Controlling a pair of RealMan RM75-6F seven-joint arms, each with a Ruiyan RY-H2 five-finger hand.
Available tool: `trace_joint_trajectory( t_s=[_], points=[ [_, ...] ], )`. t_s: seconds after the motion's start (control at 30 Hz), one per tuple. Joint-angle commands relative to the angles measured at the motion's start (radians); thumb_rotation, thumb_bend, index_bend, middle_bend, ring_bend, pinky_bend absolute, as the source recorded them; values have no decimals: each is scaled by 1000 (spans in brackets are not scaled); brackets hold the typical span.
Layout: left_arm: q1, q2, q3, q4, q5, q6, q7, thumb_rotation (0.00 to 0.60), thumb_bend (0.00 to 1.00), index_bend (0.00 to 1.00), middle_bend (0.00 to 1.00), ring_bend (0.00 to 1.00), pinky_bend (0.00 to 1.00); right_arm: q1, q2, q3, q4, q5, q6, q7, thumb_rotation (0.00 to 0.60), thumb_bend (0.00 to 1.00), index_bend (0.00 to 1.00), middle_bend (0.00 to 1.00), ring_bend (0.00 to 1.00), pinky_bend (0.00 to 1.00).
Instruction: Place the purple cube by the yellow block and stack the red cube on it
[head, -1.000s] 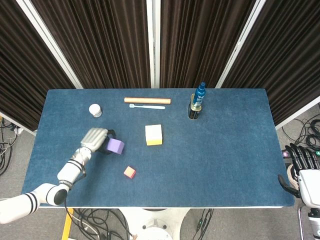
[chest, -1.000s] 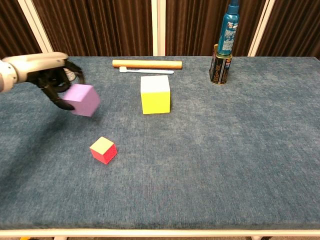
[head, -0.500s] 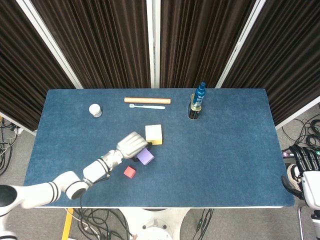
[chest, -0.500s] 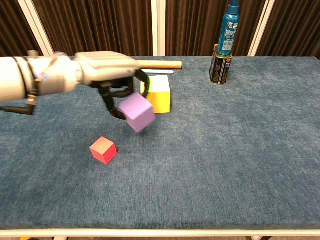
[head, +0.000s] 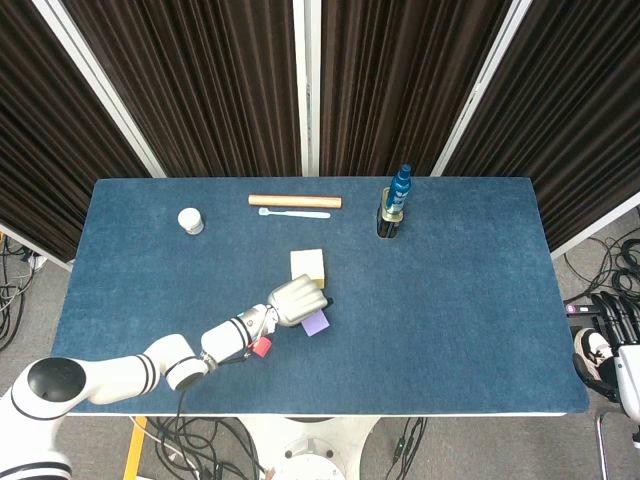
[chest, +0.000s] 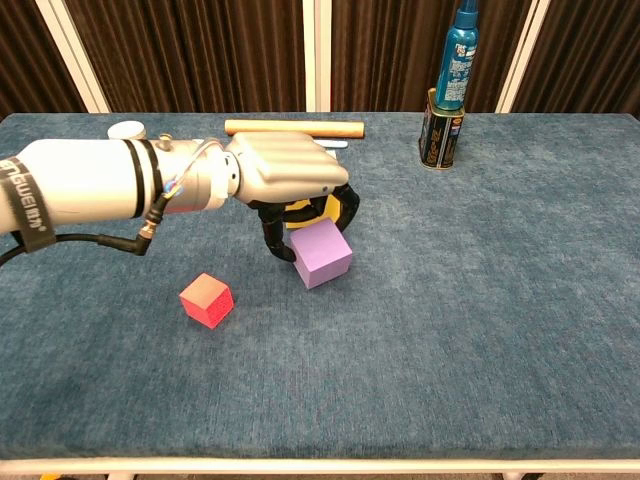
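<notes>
1. Left hand reaches across the middle of the desk, palm down, fingers curled over the purple cube and gripping it.
2. Purple cube sits tilted under the fingers, just in front of the yellow block. In the chest view the hand hides most of the block, only a yellow sliver showing between the fingers.
3. Can't tell whether the cube's bottom touches the desk or hangs just above it (the chest view shows a shadow tight under it, so probably very low or down).
4. Head view puts the purple cube at the front-right side of the yellow block, near it but with a visible gap.
5. Red cube lies on the desk to the left of the purple cube and nearer the front edge, apart from it. In the head view it peeks out from under the left forearm.
6. Right hand is off the desk at the far right edge of the head view, only partly in frame. Its fingers are spread.
7. Back of desk: wooden rod with a toothbrush just in front of it, a small white jar to the left, a blue bottle standing on a dark can to the right.
</notes>
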Motion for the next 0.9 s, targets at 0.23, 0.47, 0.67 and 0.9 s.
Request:
trace_joint_trajectory(
  t_s=[0.23, 0.47, 0.67, 0.9],
  points=[
    [-35, -19, -24, 22, -56, -14, 42, 600, 270, 466, 924, 964, 990, -12, 3, 1, 4, 2, 14, 10, 600, 244, 0, 64, 0, 64],
    [-49, -27, -29, 25, -104, -18, 81, 600, 260, 438, 911, 955, 981, -22, 1, -2, 10, -4, 26, 16, 600, 243, 0, 66, 0, 63],
    [-24, -14, -27, -12, -108, 59, 101, 600, 138, 323, 891, 948, 980, -26, 4, -2, 9, -8, 31, 17, 600, 243, 0, 68, 0, 63],
    [38, 40, -27, -102, -87, 199, 82, 600, 68, 226, 868, 941, 980, -23, 1, -2, 8, -25, 36, 20, 600, 244, 0, 68, 0, 64]
  ],
)
